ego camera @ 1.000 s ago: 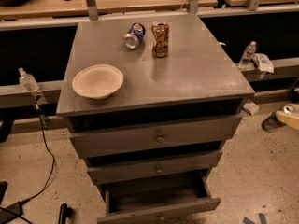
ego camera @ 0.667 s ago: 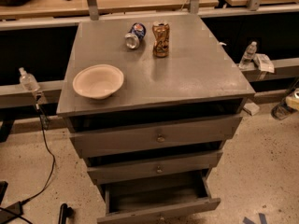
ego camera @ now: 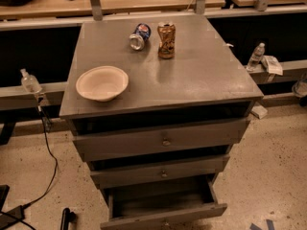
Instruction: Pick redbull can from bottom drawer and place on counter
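Note:
The bottom drawer of the grey cabinet is pulled open, and its dark inside shows no can. The redbull can is in my gripper. The counter is the cabinet's flat grey top. Only a dim sliver of the held can shows at the right edge, low beside the cabinet and well away from the drawer.
On the counter stand a cream bowl at front left and a dented brown-gold can at the back, with a blue can on its side beside it. The two upper drawers are partly open. A water bottle stands on the right rail. A black cable trails on the floor at left.
The gripper has risen along the cabinet's right side, almost out of the frame. The cans, bowl and drawers have not moved.

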Tool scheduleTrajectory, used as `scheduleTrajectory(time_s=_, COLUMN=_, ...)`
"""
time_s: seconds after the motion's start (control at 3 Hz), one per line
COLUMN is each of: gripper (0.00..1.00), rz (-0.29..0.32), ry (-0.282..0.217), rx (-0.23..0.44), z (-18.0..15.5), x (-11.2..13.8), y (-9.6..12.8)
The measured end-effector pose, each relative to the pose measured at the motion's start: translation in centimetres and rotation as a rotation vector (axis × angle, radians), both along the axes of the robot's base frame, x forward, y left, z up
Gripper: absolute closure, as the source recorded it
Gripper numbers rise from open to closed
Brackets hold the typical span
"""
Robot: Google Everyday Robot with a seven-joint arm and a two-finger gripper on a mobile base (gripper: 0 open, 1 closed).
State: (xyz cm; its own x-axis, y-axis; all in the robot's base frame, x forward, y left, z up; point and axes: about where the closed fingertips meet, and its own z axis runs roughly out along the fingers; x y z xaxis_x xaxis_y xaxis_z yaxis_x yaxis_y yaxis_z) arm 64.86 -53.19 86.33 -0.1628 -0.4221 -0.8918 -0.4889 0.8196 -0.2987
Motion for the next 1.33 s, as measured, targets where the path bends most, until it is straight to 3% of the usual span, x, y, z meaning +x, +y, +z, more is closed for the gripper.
scheduleTrajectory(time_s=0.67, gripper=1.00, rz=0.099, ry=-0.052, rx=-0.107, z=6.1, x=3.4, y=4.1)
scheduleTrajectory(time_s=1.33, gripper=1.00, rz=0.173, ry=-0.078, rx=-0.140, z=8.6, x=5.1, y=7.5)
